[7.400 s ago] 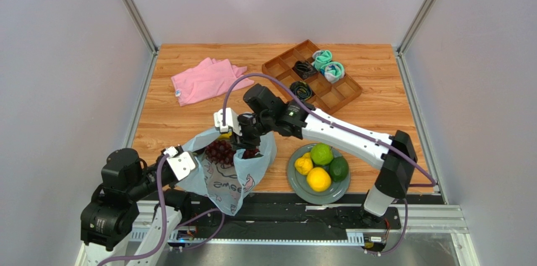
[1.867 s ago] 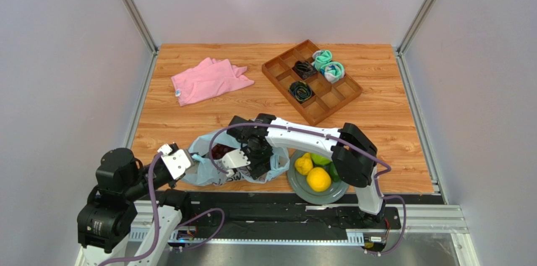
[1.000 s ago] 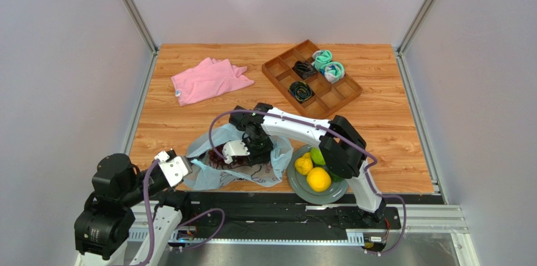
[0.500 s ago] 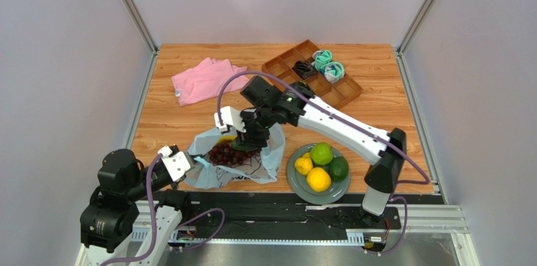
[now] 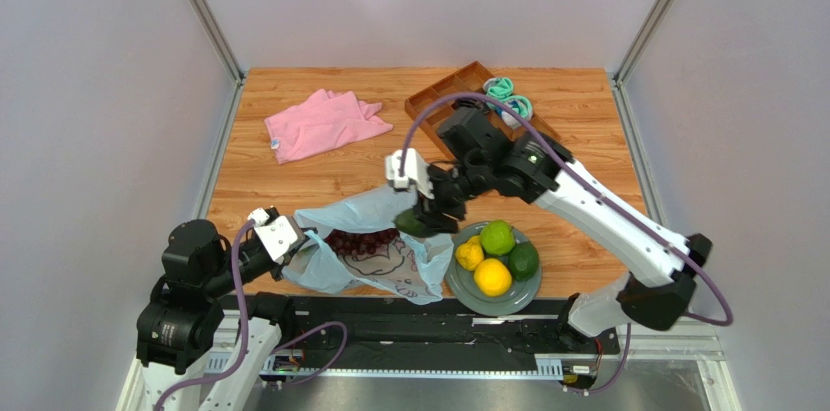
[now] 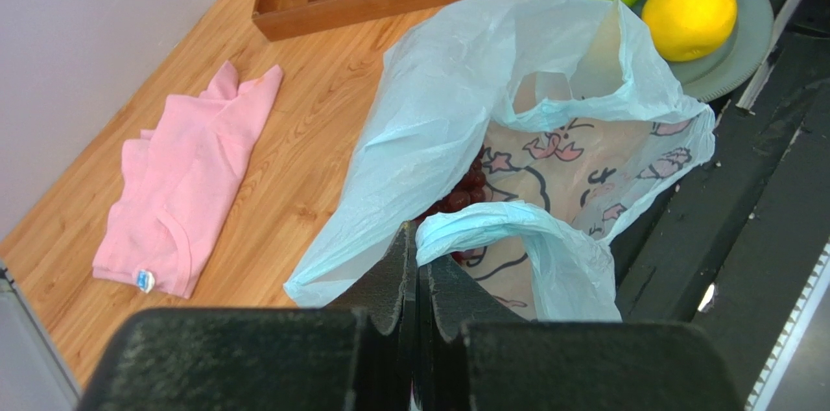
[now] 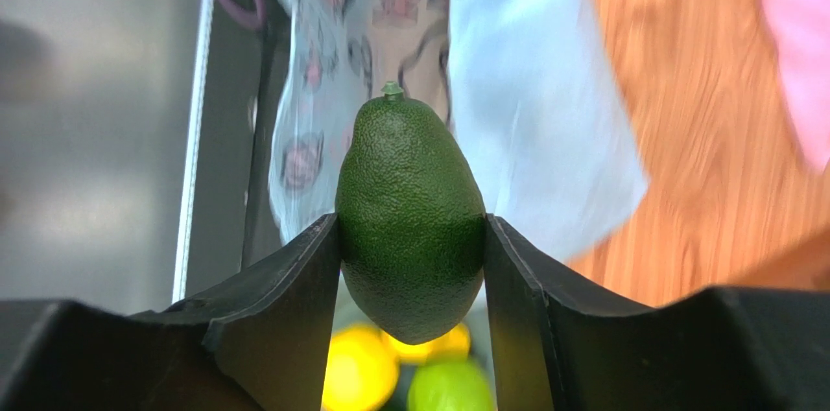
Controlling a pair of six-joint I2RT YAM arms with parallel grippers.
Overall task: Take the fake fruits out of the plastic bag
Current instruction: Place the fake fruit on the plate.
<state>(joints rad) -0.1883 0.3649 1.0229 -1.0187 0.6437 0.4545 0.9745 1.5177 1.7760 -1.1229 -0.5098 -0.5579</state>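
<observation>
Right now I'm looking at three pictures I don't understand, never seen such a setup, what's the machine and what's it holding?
It is two robot arms mounted on a metal frame at the front edge of a wooden table. One picture looks down from above; the other two come from wrist cameras. The left gripper is shut on a handle of the pale-blue plastic bag, where a dark grape bunch shows. The right gripper holds a dark green avocado beside the grey plate, which carries four more fake fruits. A pink cloth and a wooden compartment tray lie farther back.
</observation>
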